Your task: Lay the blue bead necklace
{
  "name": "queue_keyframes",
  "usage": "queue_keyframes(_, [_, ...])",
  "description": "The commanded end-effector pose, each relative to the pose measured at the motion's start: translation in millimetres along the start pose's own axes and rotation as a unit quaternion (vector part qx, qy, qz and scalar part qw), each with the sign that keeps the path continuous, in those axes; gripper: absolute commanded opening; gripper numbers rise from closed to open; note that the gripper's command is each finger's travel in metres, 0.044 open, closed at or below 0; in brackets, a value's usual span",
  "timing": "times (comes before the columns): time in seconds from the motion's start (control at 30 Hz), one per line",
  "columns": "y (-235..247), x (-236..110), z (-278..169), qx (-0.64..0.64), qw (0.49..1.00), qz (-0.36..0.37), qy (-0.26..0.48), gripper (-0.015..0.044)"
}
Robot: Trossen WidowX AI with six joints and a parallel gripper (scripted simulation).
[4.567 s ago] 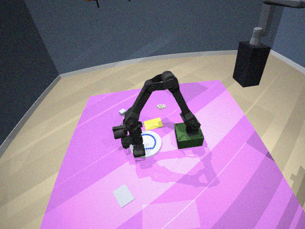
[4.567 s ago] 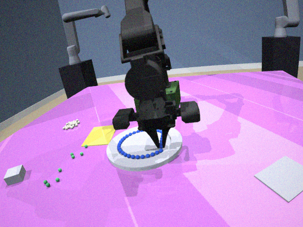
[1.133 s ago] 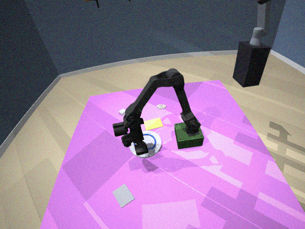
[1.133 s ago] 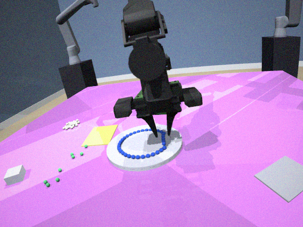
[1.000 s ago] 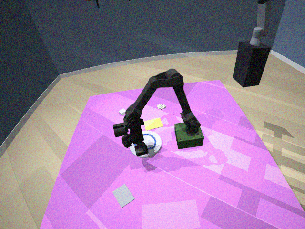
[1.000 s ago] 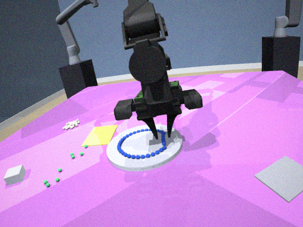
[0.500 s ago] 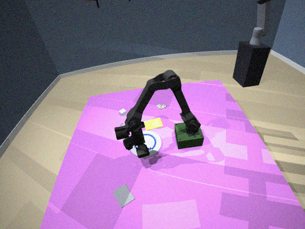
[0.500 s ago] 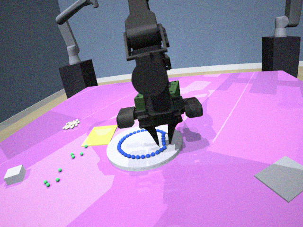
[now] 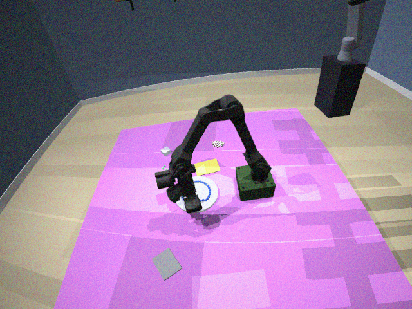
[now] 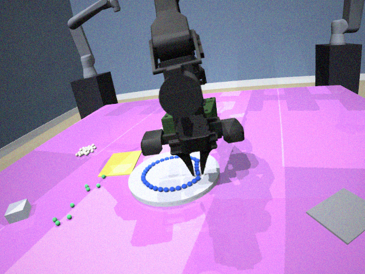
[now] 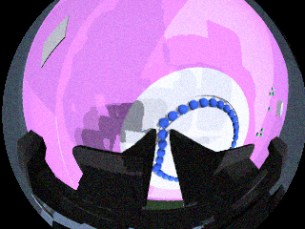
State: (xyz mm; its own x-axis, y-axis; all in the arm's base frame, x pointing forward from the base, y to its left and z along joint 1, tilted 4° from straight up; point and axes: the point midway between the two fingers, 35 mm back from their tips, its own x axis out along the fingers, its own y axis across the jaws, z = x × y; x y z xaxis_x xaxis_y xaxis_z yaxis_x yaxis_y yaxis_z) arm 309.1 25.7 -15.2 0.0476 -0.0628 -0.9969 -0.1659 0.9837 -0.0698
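The blue bead necklace lies as a loop on the round white bead board. Most of it is curved, but the side by the gripper runs nearly straight, inward from the board's rim, with a corner at each end. In the wrist view a thin groove line shows just outside the upper right beads. My gripper points down at that straight side. Its fingertips stand narrowly open, one on each side of the beads, with small gaps visible. The top view hides the fingertips.
A yellow sheet lies beside the board, near scattered green beads and a pale block. White beads lie farther off. A grey square lies on the other side.
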Motion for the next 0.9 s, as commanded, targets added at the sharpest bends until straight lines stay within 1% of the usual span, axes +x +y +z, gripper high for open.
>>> queue_keyframes(0.0, [0.0,-0.4,0.3,0.000,1.000,0.000,-0.001,0.0000])
queue_keyframes(0.7, [0.0,-0.4,0.3,0.000,1.000,0.000,-0.001,0.0000])
queue_keyframes(0.87, [-0.6,-6.1,-1.0,-0.003,1.000,-0.002,0.002,0.0000])
